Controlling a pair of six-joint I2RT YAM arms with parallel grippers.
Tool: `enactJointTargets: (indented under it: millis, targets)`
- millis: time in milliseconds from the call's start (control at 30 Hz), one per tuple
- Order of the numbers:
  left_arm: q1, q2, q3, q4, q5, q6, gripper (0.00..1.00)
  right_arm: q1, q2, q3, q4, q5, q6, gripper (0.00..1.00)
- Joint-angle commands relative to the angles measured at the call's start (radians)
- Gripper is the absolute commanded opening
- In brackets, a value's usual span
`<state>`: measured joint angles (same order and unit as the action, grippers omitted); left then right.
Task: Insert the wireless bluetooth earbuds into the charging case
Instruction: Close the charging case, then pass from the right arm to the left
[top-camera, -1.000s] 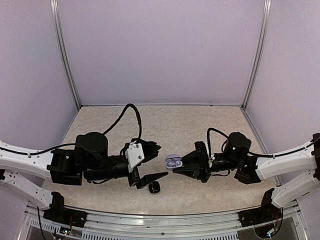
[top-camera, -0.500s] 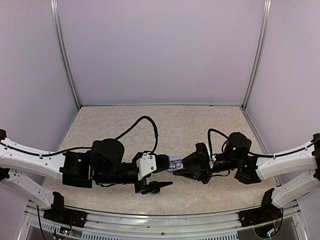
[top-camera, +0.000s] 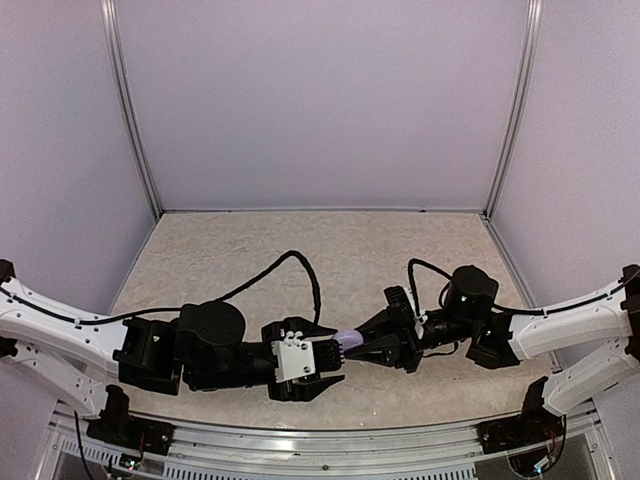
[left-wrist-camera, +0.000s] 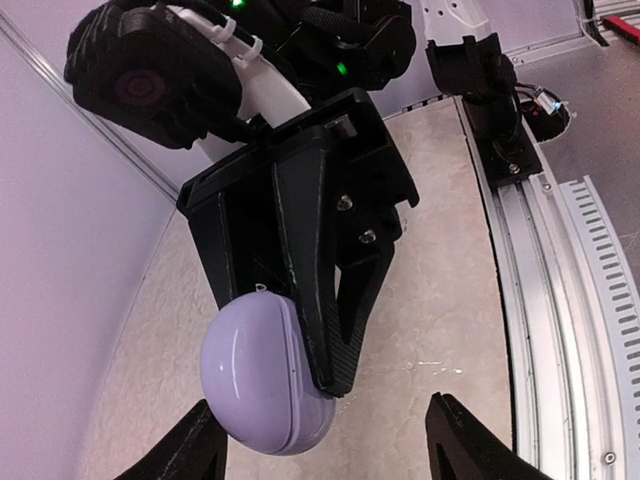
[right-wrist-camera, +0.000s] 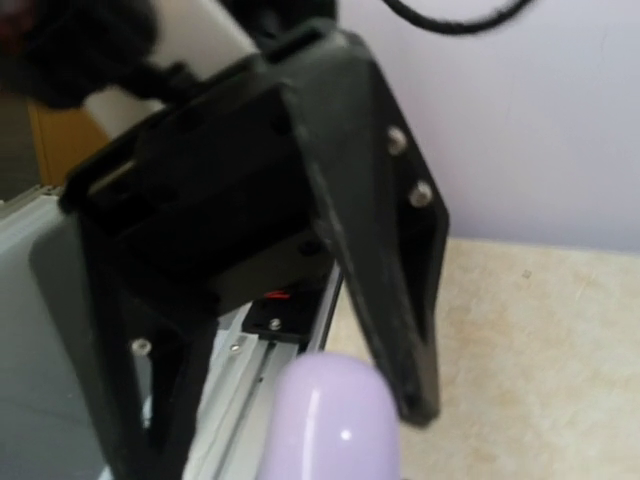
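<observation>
My right gripper (top-camera: 354, 343) is shut on a closed lavender charging case (top-camera: 346, 340) and holds it above the table, mid-front. In the left wrist view the case (left-wrist-camera: 262, 375) is glossy with its seam shut, pinched by a right finger (left-wrist-camera: 318, 300). My left gripper (top-camera: 328, 362) is open and faces the right one. Its fingertips (left-wrist-camera: 190, 452) sit either side of the case, close to it without touching. The right wrist view shows the case (right-wrist-camera: 335, 425) between the left fingers (right-wrist-camera: 400, 300). No earbuds are in view.
An aluminium rail (top-camera: 320, 440) runs along the table's near edge, just below both grippers, and also shows in the left wrist view (left-wrist-camera: 560, 300). The left arm's black cable (top-camera: 292, 262) loops over the tabletop. Lavender walls enclose the marbled table (top-camera: 330, 250).
My left arm has swung right and forward until its open jaws flank the case. A small black object on the table near the front is now hidden under it. The right gripper has hardly moved.
</observation>
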<state>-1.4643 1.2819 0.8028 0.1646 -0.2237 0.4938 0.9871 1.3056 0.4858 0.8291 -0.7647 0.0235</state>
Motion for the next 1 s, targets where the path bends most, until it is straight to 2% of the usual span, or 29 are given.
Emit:
enactJointTargets:
  millis: [0, 167, 333, 533, 733, 967]
  targets:
    - [-0.035, -0.040, -0.045, 0.076, -0.139, 0.097, 0.73, -0.024, 0.041, 0.073, -0.078, 0.011, 0.120, 0.00]
    - [-0.033, -0.051, -0.072, 0.113, -0.232, 0.185, 0.78, -0.024, 0.060, 0.091, -0.118, 0.000, 0.235, 0.00]
    - [-0.006, 0.006, -0.028, 0.080, -0.215, 0.208, 0.78, -0.017, 0.081, 0.102, -0.139, -0.002, 0.303, 0.00]
    - [0.014, 0.074, 0.021, 0.050, -0.155, 0.223, 0.72, -0.009, 0.094, 0.101, -0.122, 0.020, 0.346, 0.00]
    - [0.032, 0.123, 0.056, 0.029, -0.153, 0.238, 0.67, -0.008, 0.104, 0.094, -0.089, 0.015, 0.387, 0.00]
    - [0.043, 0.143, 0.073, 0.026, -0.155, 0.240, 0.51, -0.007, 0.117, 0.077, -0.061, 0.012, 0.434, 0.00]
